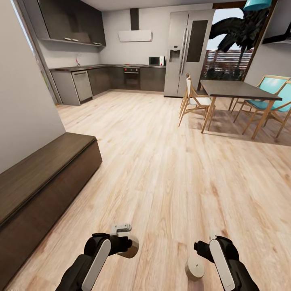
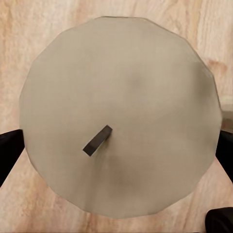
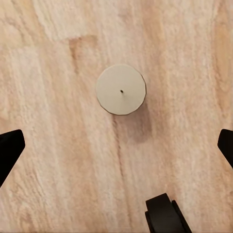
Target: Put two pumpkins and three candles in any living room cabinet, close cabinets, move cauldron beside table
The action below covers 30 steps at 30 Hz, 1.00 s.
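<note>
My left gripper [image 1: 128, 245] is shut on a beige candle [image 1: 131, 247] low over the wood floor. In the left wrist view this candle [image 2: 119, 116] shows its round top and dark wick, with a dark fingertip [image 2: 9, 153] at each side. A second candle [image 1: 195, 270] stands upright on the floor under my right gripper [image 1: 201, 247]. In the right wrist view that candle [image 3: 121, 90] sits apart from the gripper [image 3: 116, 148], whose fingers [image 3: 9, 150] are spread wide and open. The long dark brown cabinet [image 1: 40, 182] runs along the left wall, its visible front shut.
A dark dining table [image 1: 236, 89] with wooden chairs [image 1: 194, 101] stands at the right back. Kitchen counters [image 1: 109, 76] and a grey fridge [image 1: 188, 52] line the far wall. Open wood floor [image 1: 161, 161] stretches ahead between the cabinet and the dining set.
</note>
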Available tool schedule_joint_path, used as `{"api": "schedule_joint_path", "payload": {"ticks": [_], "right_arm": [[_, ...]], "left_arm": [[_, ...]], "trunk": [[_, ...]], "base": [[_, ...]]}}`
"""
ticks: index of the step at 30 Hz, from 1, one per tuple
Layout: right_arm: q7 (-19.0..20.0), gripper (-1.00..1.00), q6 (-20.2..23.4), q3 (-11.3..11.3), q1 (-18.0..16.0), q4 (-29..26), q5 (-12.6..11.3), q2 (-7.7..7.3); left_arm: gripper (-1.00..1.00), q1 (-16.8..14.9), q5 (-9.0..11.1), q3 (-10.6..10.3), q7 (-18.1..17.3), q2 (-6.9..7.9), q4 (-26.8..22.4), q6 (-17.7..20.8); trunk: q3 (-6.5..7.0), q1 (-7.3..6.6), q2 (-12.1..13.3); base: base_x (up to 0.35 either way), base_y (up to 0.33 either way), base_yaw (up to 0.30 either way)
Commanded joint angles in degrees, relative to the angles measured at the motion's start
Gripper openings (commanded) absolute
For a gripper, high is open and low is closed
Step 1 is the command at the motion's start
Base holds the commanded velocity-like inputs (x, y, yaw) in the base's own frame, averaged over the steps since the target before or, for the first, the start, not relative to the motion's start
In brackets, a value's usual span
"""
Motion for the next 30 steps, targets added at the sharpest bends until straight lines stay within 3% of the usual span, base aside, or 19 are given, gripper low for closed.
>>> {"api": "schedule_joint_path", "payload": {"ticks": [1,9,18,30], "right_arm": [[-0.53,1.0,0.09,-0.08,-0.04,-0.05,-0.6,0.02],[-0.56,1.0,0.07,-0.02,-0.08,0.26,-0.6,0.03],[-0.21,1.0,-1.46,0.06,-0.7,4.25,-0.77,0.19],[2.07,1.0,-3.04,0.08,-0.83,5.58,-0.76,-0.02]], "left_arm": [[-1.0,-0.04,0.62,-0.05,0.57,0.0,-0.06,0.12],[-1.0,-0.04,0.62,-0.05,0.57,0.0,-0.06,0.08],[-1.0,-0.04,0.67,0.07,0.57,0.02,-0.06,0.09],[-1.0,-0.04,1.13,0.05,0.57,0.02,-1.86,0.37]], "trunk": [[-0.23,0.21,-0.44],[-1.67,1.97,-3.65],[-3.28,3.95,-7.26],[-5.44,6.58,-12.07]], "base": [[0.0,0.0,0.0],[0.0,0.0,0.0],[0.0,0.0,0.0],[0.0,0.0,0.0]]}}
